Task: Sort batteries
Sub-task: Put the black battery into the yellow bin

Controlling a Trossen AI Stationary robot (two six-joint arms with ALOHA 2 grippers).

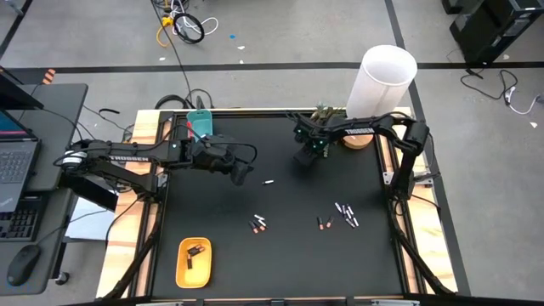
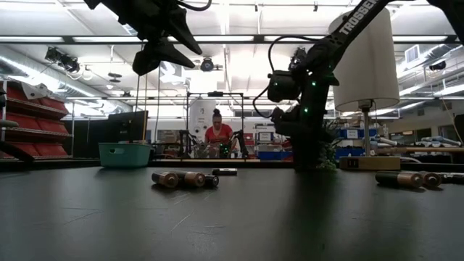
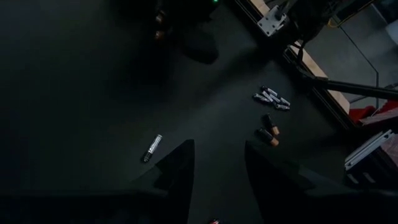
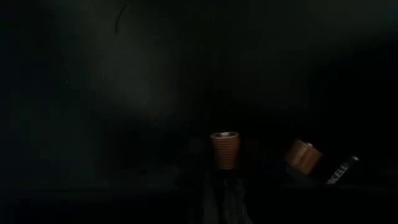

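The right gripper (image 1: 308, 159) is lowered near the table's (image 1: 212, 204) far edge; its jaw state cannot be told. The left gripper (image 1: 241, 174) is held half-open, empty. Batteries (image 1: 347, 213) are scattered across the middle of the table.

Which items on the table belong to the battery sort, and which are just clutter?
Job:
- loose batteries
- dark battery pair
- lone pale battery
- yellow tray, batteries already in it
- teal tray

Lying about:
- white cylinder
- laptop
- mouse
- floor cables
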